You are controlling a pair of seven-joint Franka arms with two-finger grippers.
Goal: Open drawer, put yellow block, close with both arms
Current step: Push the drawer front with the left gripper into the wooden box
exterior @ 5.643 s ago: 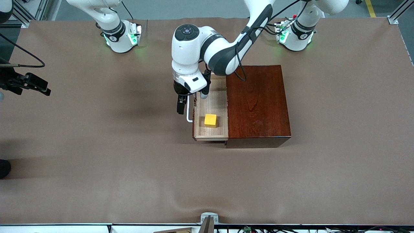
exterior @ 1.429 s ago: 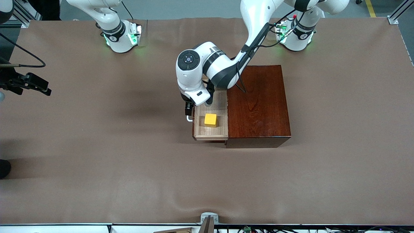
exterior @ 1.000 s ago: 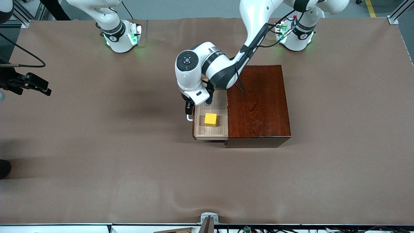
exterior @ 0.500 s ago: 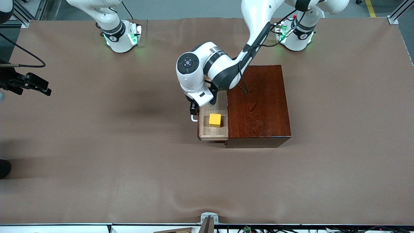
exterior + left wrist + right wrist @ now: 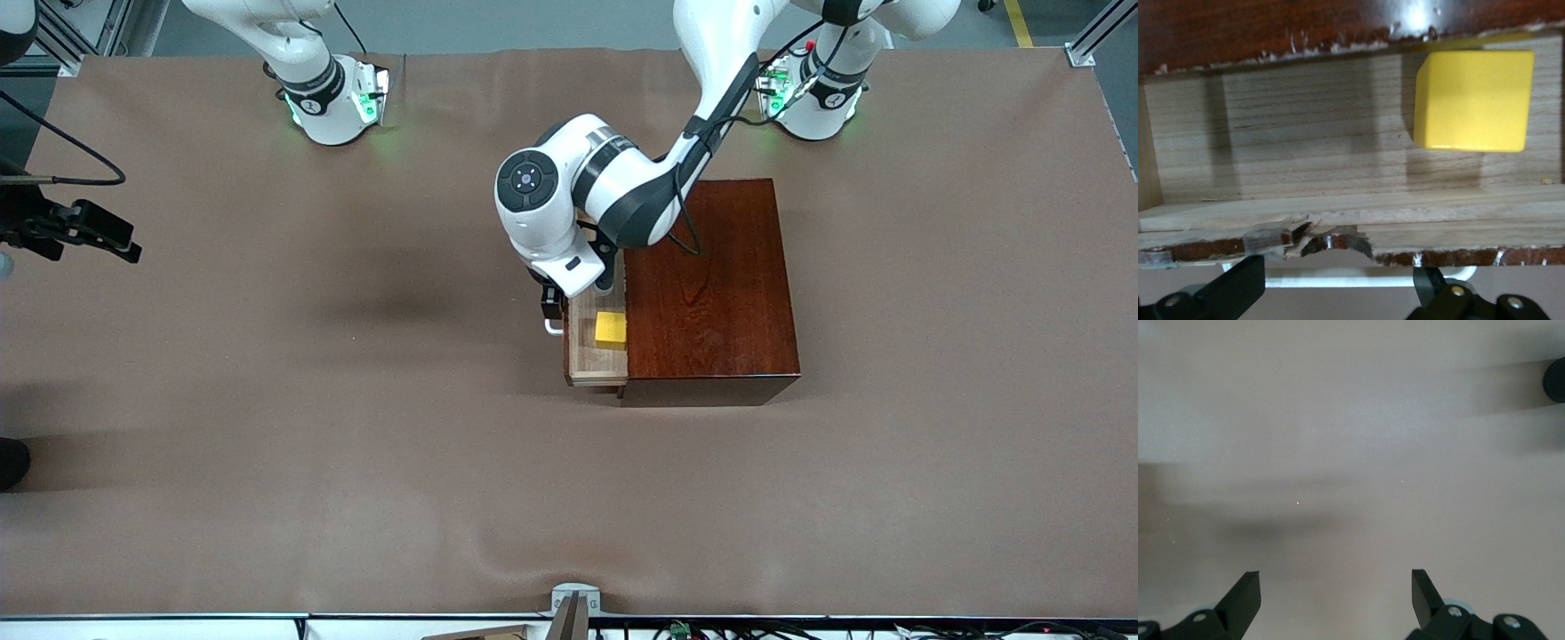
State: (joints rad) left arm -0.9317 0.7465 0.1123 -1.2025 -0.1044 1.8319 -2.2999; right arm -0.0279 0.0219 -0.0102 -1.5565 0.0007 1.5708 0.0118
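Observation:
The dark red-brown box (image 5: 711, 284) stands mid-table, its drawer (image 5: 582, 356) sticking out a short way toward the right arm's end. The yellow block (image 5: 611, 329) lies in the drawer at the box's edge; the left wrist view shows it on the pale wood floor (image 5: 1471, 100). My left gripper (image 5: 551, 307) is low at the drawer's front, open, its fingers (image 5: 1238, 283) spread along the white handle (image 5: 1358, 281) without clamping it. My right gripper (image 5: 1336, 587) is open and empty over bare table, off at the right arm's end (image 5: 120, 249).
The brown table cover (image 5: 356, 444) lies bare around the box. The two arm bases (image 5: 333, 98) glow green along the table's edge farthest from the front camera. The left arm's elbow (image 5: 622, 191) hangs over the box's top corner.
The drawer has slid a good way into the box, with my left gripper moving along at its front. The yellow block rode in with it. The right arm has not moved.

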